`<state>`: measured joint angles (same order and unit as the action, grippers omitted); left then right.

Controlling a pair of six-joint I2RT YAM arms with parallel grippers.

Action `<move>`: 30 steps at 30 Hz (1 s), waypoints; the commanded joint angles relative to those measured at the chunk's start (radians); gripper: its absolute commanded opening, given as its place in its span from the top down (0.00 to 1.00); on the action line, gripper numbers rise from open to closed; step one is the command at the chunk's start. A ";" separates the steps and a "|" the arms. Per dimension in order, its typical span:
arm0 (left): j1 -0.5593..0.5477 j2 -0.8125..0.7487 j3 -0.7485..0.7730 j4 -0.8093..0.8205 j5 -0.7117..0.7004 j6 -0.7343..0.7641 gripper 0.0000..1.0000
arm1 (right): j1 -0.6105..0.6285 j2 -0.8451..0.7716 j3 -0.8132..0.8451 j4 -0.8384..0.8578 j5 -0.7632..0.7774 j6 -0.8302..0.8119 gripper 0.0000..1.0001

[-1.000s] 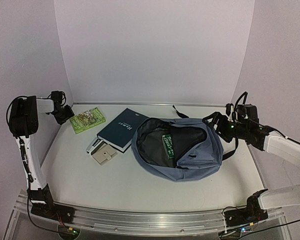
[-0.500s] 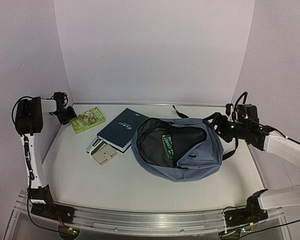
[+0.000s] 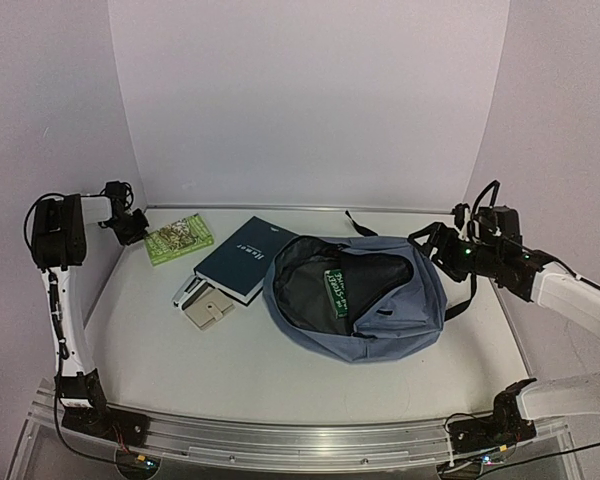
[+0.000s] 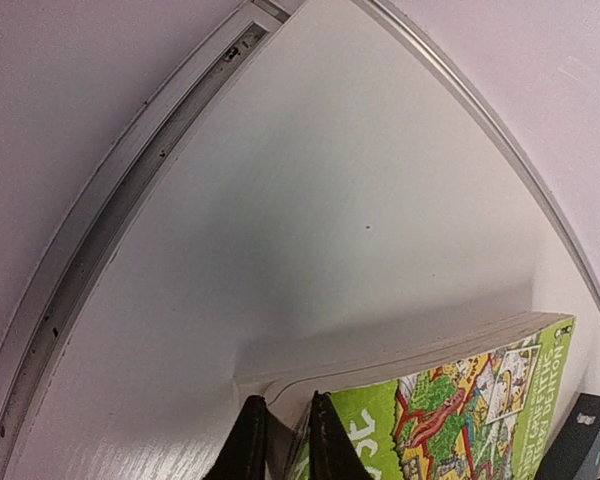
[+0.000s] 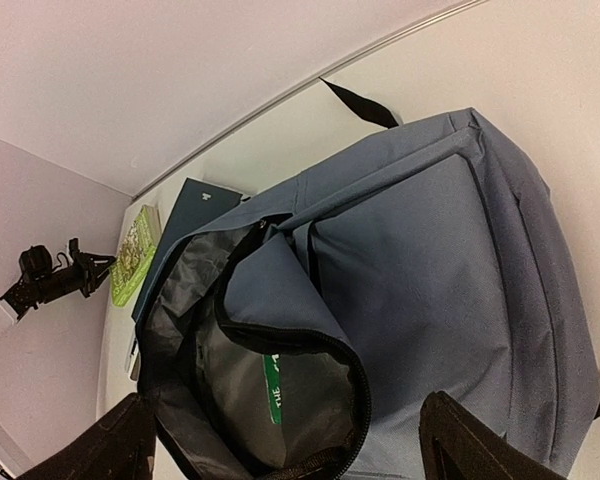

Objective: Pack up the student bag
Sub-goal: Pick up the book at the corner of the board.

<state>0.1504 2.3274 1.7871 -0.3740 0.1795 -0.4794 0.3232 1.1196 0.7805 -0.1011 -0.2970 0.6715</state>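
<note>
Now your left hand [image 4: 285, 450] has just pinched shut on the green book [image 4: 450, 400] at far left, ready to carry to the unzipped student bag [image 3: 355, 290] right of centre, where your right hand [image 5: 290, 430] hangs wide open, empty.

— What sort of place is this?

— A robotics lab, a test cell by the look of it. A bare white table [image 3: 280, 375] stands inside a plain, pale lilac backdrop [image 3: 310, 100] that closes off its far edge and both sides.

— What else says lab?

— An aluminium rail [image 3: 280, 437] runs along the table's near edge, and the left arm [image 3: 58, 310] and right arm [image 3: 572, 293] are bolted to it. Black cables [image 3: 80, 437] trail loose at the bases, where small green lights [image 3: 145, 463] glow. A metal channel [image 4: 110, 220] seals the table's far left corner against the backdrop.
</note>
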 commanded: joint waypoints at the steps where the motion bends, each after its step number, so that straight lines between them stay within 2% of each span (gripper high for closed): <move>1: -0.004 -0.018 -0.051 -0.058 0.061 -0.015 0.96 | -0.003 -0.023 0.049 -0.006 0.013 -0.015 0.12; 4: -0.004 -0.079 -0.129 -0.002 0.118 -0.022 1.00 | -0.002 -0.028 0.051 -0.009 0.013 -0.015 0.12; 7: -0.004 -0.183 -0.286 0.110 0.160 -0.049 1.00 | -0.003 -0.033 0.054 -0.012 0.012 -0.013 0.12; 10: -0.005 -0.317 -0.418 0.214 0.166 -0.087 1.00 | -0.003 -0.039 0.058 -0.016 0.010 -0.013 0.12; 15: -0.004 -0.518 -0.586 0.297 0.168 -0.145 1.00 | -0.002 -0.051 0.063 -0.021 0.008 -0.008 0.13; 24: -0.005 -0.862 -0.716 0.306 0.199 -0.196 1.00 | -0.001 -0.048 0.096 -0.023 -0.026 -0.012 0.14; 30: -0.006 -0.974 -0.694 0.291 0.369 -0.262 1.00 | 0.023 -0.030 0.138 -0.025 -0.055 -0.030 0.14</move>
<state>0.1448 1.4323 1.0660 -0.1482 0.3986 -0.6780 0.3259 1.0859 0.8515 -0.1381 -0.3230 0.6666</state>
